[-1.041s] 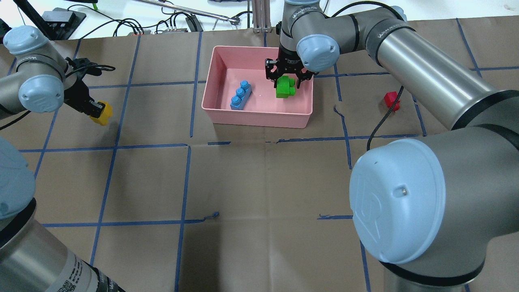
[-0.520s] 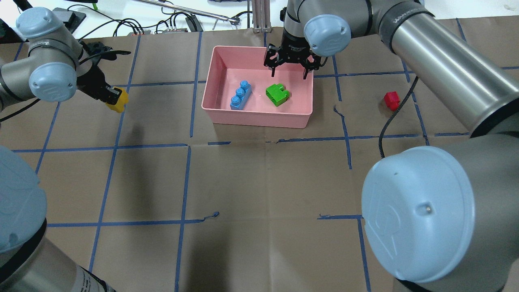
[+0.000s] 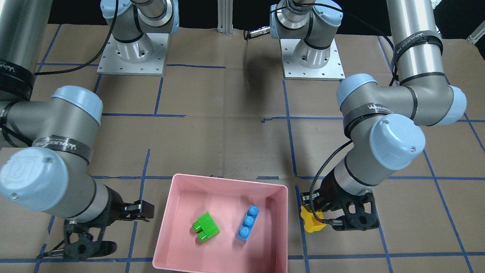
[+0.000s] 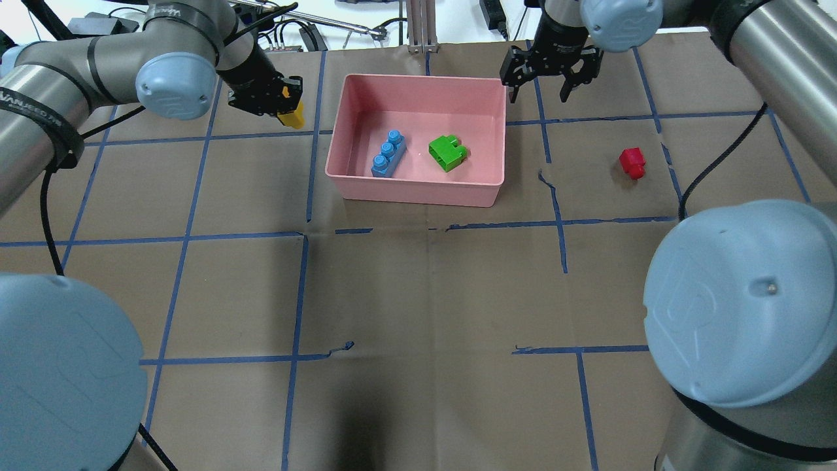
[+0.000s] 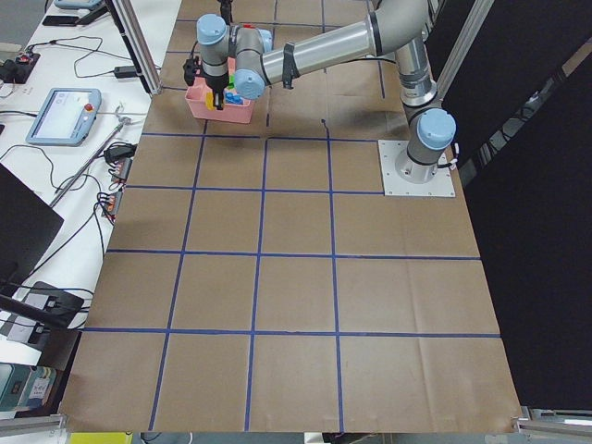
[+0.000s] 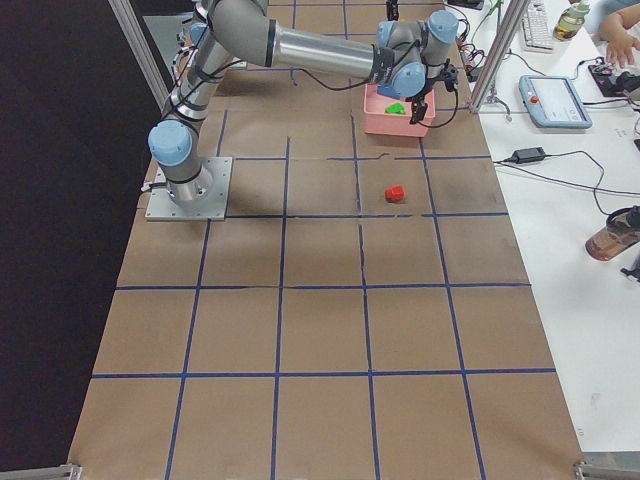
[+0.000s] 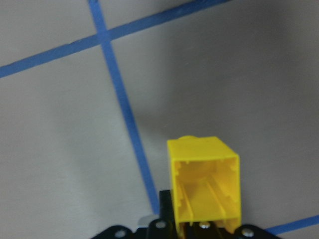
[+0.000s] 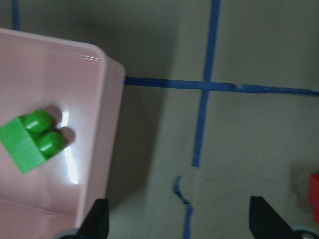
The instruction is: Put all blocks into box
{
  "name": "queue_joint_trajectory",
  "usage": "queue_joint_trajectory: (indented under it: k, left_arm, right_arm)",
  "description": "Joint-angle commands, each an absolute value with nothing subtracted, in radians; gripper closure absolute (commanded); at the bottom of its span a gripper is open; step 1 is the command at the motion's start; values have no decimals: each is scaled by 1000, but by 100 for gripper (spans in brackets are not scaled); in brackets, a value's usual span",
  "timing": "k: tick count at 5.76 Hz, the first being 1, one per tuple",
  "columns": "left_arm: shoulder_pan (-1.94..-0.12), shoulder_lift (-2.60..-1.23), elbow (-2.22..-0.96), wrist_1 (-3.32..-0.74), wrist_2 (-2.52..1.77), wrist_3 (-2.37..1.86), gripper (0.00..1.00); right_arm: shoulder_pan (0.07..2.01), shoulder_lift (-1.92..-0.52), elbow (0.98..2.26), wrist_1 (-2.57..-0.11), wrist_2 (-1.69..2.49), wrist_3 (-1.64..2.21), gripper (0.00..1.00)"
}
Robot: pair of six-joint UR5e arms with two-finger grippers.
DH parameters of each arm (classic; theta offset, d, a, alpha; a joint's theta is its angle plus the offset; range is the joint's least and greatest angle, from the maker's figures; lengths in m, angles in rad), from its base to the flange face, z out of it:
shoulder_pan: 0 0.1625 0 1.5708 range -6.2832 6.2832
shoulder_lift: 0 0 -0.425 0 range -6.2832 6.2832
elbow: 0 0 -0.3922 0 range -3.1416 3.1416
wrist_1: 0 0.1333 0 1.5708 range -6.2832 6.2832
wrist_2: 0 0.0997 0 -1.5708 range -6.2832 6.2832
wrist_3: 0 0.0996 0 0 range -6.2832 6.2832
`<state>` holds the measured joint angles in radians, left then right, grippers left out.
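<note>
The pink box (image 4: 418, 79) stands at the far middle of the table. A blue block (image 4: 388, 154) and a green block (image 4: 447, 152) lie inside it. My left gripper (image 4: 285, 110) is shut on the yellow block (image 4: 291, 116), just outside the box's left wall; the left wrist view shows the yellow block's (image 7: 204, 184) hollow underside. My right gripper (image 4: 538, 93) is open and empty above the table beside the box's far right corner. The red block (image 4: 632, 162) lies on the table to the right of the box.
Brown paper with blue tape lines covers the table (image 4: 418, 294). Cables and a metal post (image 4: 418, 26) lie beyond the far edge. A black cable (image 4: 713, 163) hangs from my right arm near the red block.
My right gripper let go of the green block into the box, rose and moved right past the box's corner. My left gripper carried the yellow block right, up to the box's left wall.
</note>
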<state>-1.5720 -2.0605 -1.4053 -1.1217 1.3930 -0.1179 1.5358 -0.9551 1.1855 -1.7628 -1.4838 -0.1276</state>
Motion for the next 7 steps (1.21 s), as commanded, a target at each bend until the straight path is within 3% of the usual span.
queue_joint_trajectory:
  k: [1,2,5,7]
  left_arm:
    - [-1679,-2103,-1393,-1105,1348,-265,96]
    - [-1687,-2132,-1403,-1053,1351,-265,1]
    - [-1684,-2054,-1408,-1104,1358,-262,1]
    - [-1680,-1928,-1405,-1318,1472,-243,1]
  right_arm:
    - [1404,-953,1277,-1779,-1526,-303,0]
    - [1366,-945,1323,-1802,-1552,-330,0]
    - [1330,-931,1481,-1962,-1605,-356,0]
    - [1330,-927,1488,-1965,-1597,-357,6]
